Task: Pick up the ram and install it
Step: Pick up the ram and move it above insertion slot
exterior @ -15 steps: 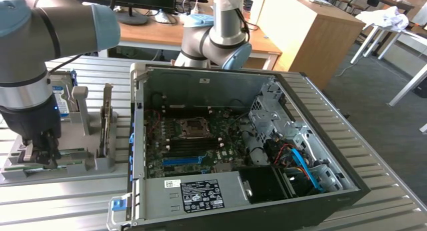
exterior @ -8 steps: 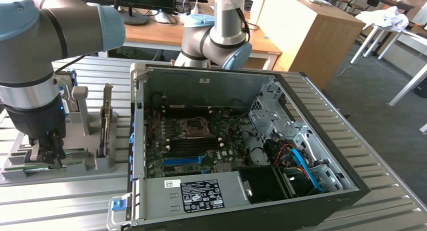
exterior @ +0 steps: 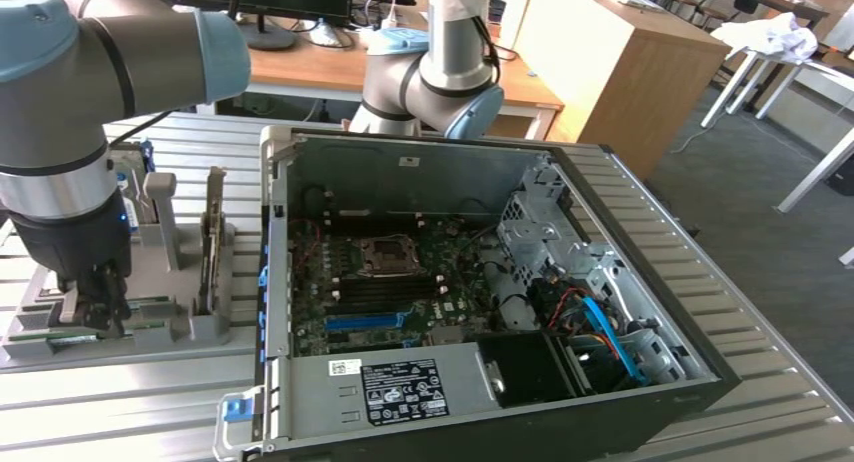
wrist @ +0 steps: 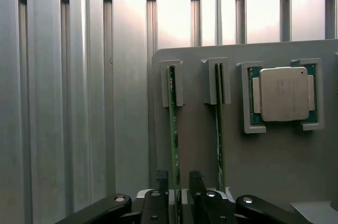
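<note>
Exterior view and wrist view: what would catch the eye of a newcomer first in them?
The open computer case with its motherboard takes the middle of the exterior view. At that view's left the gripper stands over a grey holder; in the wrist view its open fingers flank the ram, with a silver CPU chip in the same holder.

The claw (exterior: 100, 304) hangs low over a grey holder (exterior: 198, 328) on the slatted counter (exterior: 134, 402), toward the exterior view's left of an open computer case (exterior: 400, 182).
</note>
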You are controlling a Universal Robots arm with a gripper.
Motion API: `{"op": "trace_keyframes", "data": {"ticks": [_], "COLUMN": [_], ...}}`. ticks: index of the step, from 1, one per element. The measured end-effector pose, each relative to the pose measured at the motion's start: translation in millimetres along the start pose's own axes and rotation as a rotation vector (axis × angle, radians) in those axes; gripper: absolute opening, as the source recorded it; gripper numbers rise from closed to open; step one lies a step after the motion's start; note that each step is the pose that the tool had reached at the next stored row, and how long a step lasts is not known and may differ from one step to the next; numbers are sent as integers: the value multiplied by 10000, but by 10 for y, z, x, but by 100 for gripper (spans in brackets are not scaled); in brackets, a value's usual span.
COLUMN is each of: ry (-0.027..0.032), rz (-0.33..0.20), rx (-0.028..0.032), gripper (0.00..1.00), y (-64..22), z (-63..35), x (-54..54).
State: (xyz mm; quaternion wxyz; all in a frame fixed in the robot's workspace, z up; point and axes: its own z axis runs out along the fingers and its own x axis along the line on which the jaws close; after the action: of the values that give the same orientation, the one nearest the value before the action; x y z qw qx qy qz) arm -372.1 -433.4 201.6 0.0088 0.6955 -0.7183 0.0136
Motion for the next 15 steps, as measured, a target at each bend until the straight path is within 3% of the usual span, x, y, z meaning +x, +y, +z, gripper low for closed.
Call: {"op": "trace_keyframes", "data": {"ticks": [15], "ry": [0], "rz": [0], "rx": [0], "gripper": [30], "y": [0], "z": [32], "x": [9]}}
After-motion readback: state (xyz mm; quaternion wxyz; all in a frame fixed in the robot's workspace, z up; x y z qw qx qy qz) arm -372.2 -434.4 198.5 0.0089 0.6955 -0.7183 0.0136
